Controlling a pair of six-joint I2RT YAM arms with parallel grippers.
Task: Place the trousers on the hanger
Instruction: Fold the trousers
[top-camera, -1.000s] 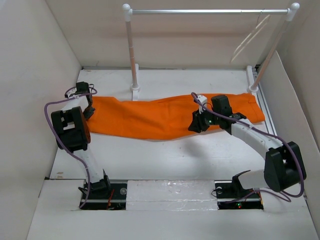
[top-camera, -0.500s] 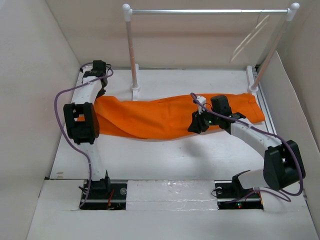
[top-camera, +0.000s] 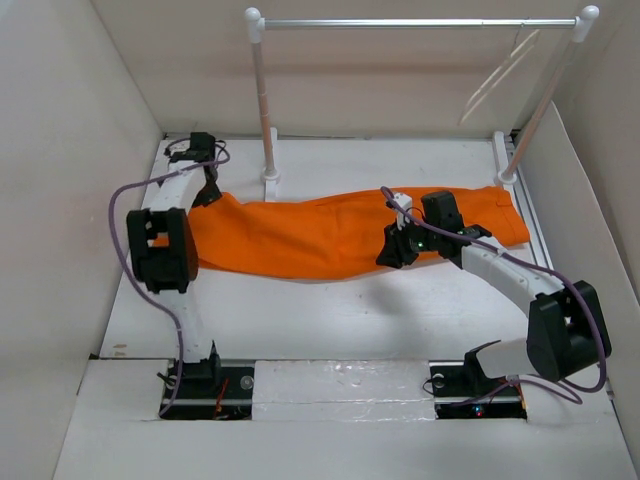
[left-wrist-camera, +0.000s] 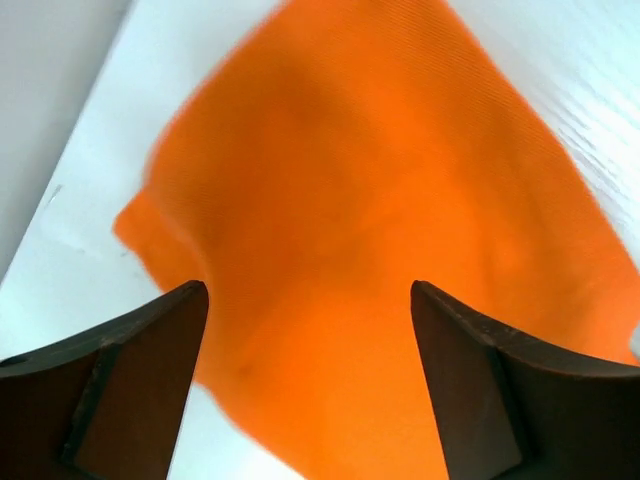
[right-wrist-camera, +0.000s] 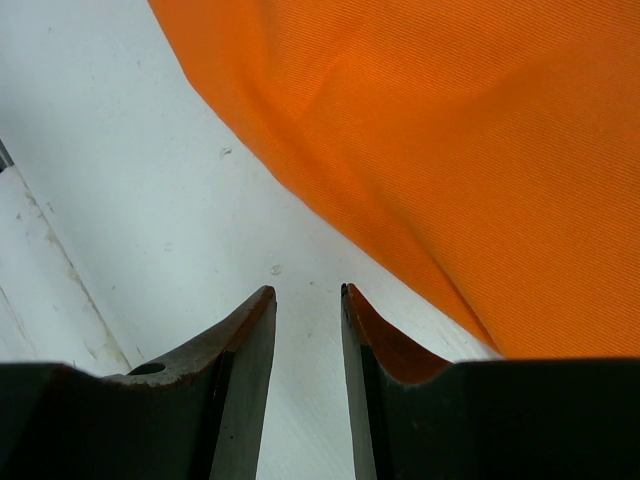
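The orange trousers (top-camera: 330, 235) lie flat and stretched left to right across the white table (top-camera: 330, 320). My left gripper (top-camera: 207, 188) hovers over their left end with its jaws wide open. In the left wrist view mostly orange cloth (left-wrist-camera: 360, 200) shows below the left gripper (left-wrist-camera: 307, 290), and nothing is between its jaws. My right gripper (top-camera: 393, 248) sits at the trousers' near edge, mid-length. In the right wrist view the right gripper (right-wrist-camera: 306, 290) has its jaws a narrow gap apart over bare table, with the cloth (right-wrist-camera: 450, 130) just to their right. The cream hanger (top-camera: 488, 88) hangs from the bar at the back right.
A rack with white posts (top-camera: 265, 110) and a silver bar (top-camera: 420, 22) stands along the back of the table. Pale walls close in the left, back and right sides. Both arm bases sit on the near ledge (top-camera: 340, 385).
My left gripper carried the trousers' left end toward the back, then opened and let go. The right arm and its jaws have not moved.
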